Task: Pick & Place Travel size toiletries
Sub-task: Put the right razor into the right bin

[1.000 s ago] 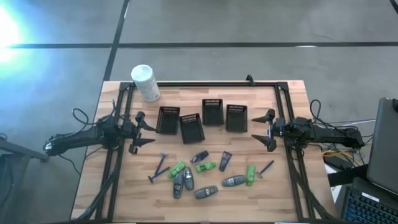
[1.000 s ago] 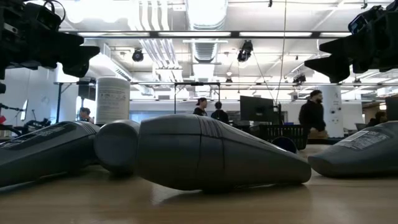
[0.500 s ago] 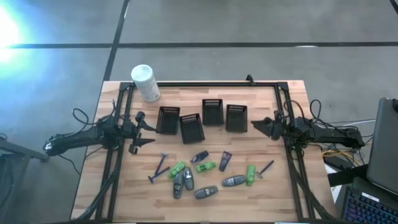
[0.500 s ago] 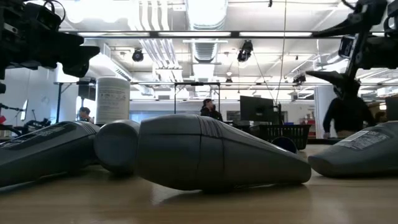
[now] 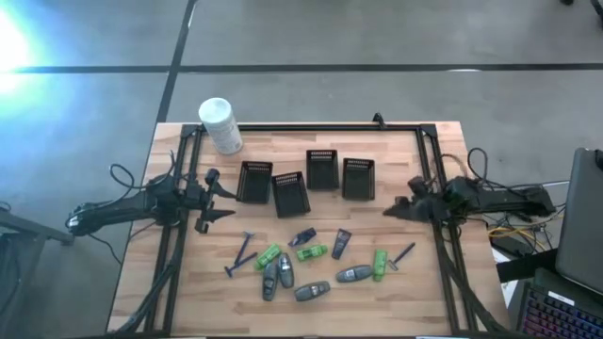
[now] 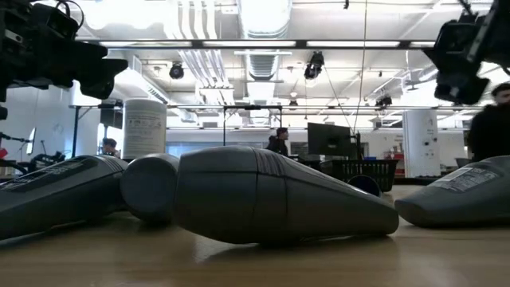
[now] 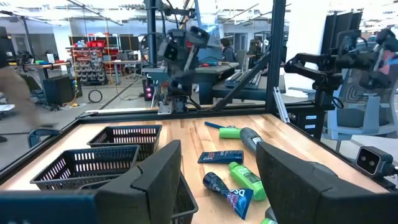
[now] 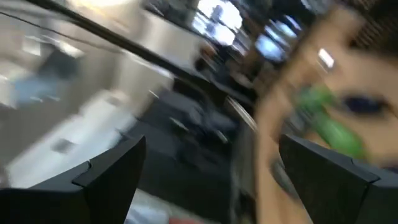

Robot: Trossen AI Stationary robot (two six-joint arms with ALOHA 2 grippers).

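— Left hand (image 5: 229,201)?

— Over the left side of the wooden surface (image 5: 311,141), just beside the leftmost of four black slatted baskets (image 5: 254,181). Half open, pinching nothing. Well apart from the toiletries.

— And the right hand (image 5: 403,206)?

— Over the right side, near the rightmost basket (image 5: 358,178) and raised well off the wood in the low view. Spread wider, with nothing between the fingers (image 8: 112,168).

— Where to look for the toiletries?

— Loose on the near half of the surface, in front of the basket row and between the two arms. All lying flat on the wood, outside the baskets.

— Sorted by kind?

— No, mixed. Three green bottles (image 5: 312,252): one left of centre, one at centre, one towards the right. Four grey oval bottles (image 5: 312,292) nearest the front edge, two of them side by side and touching or nearly so. Two dark tubes (image 5: 341,243) just in front of the baskets. Three razors (image 5: 241,252), two at the left end of the scatter and one at the right.

— Anything else up there?

— A white cylindrical canister (image 5: 219,125), upright at the far left corner, away from everything else. Beyond the surface, in the low view, a few people in the room.
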